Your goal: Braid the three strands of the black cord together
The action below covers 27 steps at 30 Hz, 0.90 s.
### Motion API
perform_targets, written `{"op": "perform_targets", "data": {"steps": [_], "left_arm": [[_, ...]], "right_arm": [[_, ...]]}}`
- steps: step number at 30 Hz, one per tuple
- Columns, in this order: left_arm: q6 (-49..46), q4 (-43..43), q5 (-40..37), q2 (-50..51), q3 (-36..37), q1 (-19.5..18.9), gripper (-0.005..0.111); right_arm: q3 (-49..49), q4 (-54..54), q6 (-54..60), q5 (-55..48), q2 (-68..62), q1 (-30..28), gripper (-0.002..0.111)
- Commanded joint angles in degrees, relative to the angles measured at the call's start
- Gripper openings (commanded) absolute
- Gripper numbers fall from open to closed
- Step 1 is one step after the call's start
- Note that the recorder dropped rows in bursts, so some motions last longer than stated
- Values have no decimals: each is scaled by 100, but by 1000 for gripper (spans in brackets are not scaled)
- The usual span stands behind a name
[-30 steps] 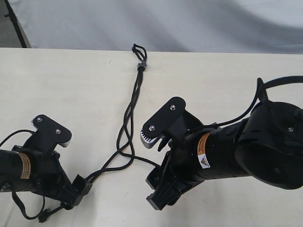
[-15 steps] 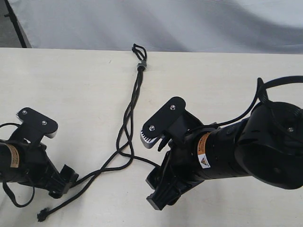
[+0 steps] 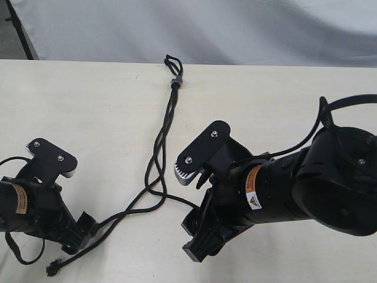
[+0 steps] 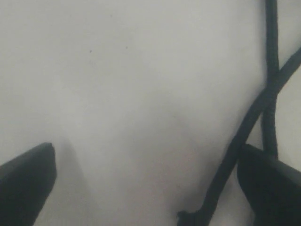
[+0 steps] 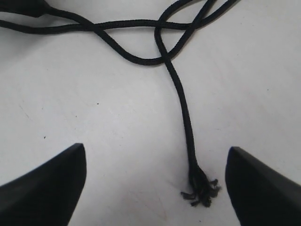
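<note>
Black cord (image 3: pixel 166 115) lies slack on the tabletop (image 3: pixel 88 106), loop at far edge, three strands (image 5: pixel 163 57) trailing between the arms, loosely crossed. Left hand (image 4: pixel 146 188) wide, strands beside one finger. Right hand (image 5: pixel 155 188) wide, straddling a frayed tip (image 5: pixel 200 188), gripping nothing. My read: braid barely started; next I close my left hand on a strand, cross it over.

Exterior looks down from above; wrist views closely face the black cord (image 3: pixel 171 103).
</note>
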<state>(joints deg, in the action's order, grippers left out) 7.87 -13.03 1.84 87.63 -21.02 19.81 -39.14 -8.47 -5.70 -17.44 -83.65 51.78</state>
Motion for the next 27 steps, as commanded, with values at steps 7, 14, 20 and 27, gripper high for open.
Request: {"op": "perform_targets", "data": {"steps": [7,14,20,27], "left_arm": [[-305,-62,265,536,-42,14,51],[-787,-237,222,536,-417,14,4],[-1099,-1948,622,820,-716,-64,4],[-529,-1957,1058,1174,-962,-440,4]], "right_arm": [[24,-68,52,45,34,-32,76],[24,-74,52,45,34,-32,76],[24,-73,74,66,34,-32,76],[24,-73,60,60,34,-32,76]]}}
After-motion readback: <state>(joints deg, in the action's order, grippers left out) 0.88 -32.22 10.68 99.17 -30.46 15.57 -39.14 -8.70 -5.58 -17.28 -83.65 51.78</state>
